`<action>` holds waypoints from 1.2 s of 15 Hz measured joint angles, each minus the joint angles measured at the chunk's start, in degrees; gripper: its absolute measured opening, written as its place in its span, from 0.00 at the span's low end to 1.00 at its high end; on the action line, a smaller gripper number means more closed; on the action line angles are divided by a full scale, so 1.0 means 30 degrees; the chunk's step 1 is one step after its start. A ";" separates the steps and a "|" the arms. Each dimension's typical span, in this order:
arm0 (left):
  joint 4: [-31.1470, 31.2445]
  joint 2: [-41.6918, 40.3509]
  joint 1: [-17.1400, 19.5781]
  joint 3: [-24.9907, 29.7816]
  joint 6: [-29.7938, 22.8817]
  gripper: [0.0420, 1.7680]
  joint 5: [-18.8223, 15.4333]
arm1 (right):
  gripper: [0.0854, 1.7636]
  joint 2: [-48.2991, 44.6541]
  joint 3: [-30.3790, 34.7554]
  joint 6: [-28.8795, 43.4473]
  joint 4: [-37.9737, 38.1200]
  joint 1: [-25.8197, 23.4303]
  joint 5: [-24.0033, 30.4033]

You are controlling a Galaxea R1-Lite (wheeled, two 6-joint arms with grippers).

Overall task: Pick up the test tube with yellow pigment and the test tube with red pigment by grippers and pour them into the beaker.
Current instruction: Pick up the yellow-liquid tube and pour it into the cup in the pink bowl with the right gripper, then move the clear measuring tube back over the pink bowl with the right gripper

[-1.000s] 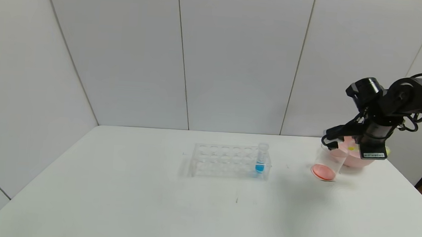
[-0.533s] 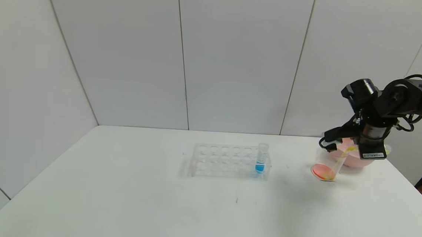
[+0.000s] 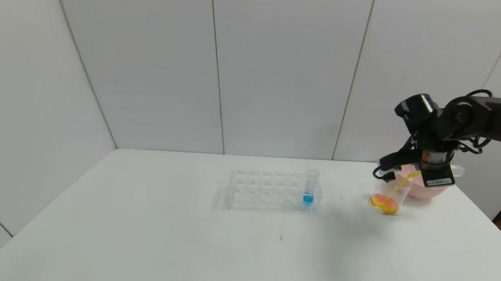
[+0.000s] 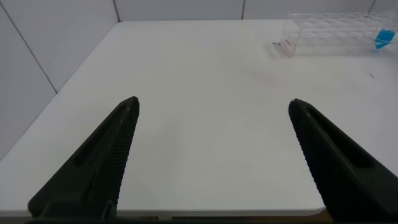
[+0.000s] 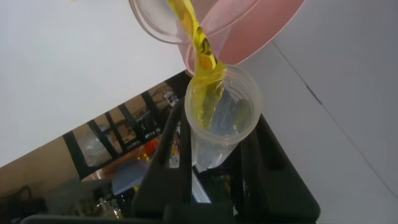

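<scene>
My right gripper (image 3: 427, 171) is shut on the test tube with yellow pigment (image 3: 456, 171) and holds it tipped, mouth down, above the beaker (image 3: 386, 202). A yellow stream (image 3: 399, 185) runs from the tube into the beaker, which holds red-orange liquid with yellow in it. In the right wrist view my gripper (image 5: 214, 134) clamps the tube (image 5: 222, 115), and the stream leaves its mouth toward the beaker's rim (image 5: 144, 22). The test tube with red pigment is not in view. My left gripper (image 4: 212, 104) is open and empty over the table's near left part.
A pink bowl (image 3: 423, 188) stands just behind the beaker, also in the right wrist view (image 5: 261, 25). A clear many-holed rack (image 3: 269, 190) with a blue-tipped tube (image 3: 309, 191) stands mid-table, and also shows in the left wrist view (image 4: 336, 31). The table's right edge is near the bowl.
My right gripper has risen, shifted left and tipped the tube further. The yellow pigment has started pouring, and the beaker's red liquid now shows yellow.
</scene>
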 joint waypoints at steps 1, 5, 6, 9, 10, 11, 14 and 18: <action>0.0000 0.0000 0.0000 0.0000 0.0000 0.97 0.0000 | 0.26 0.0000 0.0000 -0.0232 -0.0012 0.0118 -0.0504; 0.0000 0.0000 0.0000 0.0000 0.0000 0.97 0.0000 | 0.26 0.0020 0.0000 -0.0878 -0.0146 0.0532 -0.1963; 0.0000 0.0000 0.0000 0.0000 0.0000 0.97 0.0000 | 0.26 0.0037 0.0000 -0.0898 -0.0167 0.0622 -0.2231; 0.0000 0.0000 0.0000 0.0000 0.0008 0.97 0.0000 | 0.26 0.0110 0.0000 -0.0935 -0.0183 0.0878 -0.2402; 0.0000 0.0000 0.0000 0.0000 0.0000 0.97 0.0000 | 0.26 0.0118 0.0000 -0.1069 -0.0175 0.0914 -0.2410; 0.0000 0.0000 0.0000 0.0000 0.0000 0.97 0.0000 | 0.26 0.0122 0.0000 -0.1117 -0.0167 0.0943 -0.2467; 0.0000 0.0000 0.0000 0.0000 0.0000 0.97 0.0000 | 0.26 0.0118 0.0000 -0.1154 -0.0130 0.0951 -0.2694; 0.0000 0.0000 0.0000 0.0000 0.0000 0.97 0.0000 | 0.26 0.0093 0.0000 -0.1150 -0.0130 0.0979 -0.2666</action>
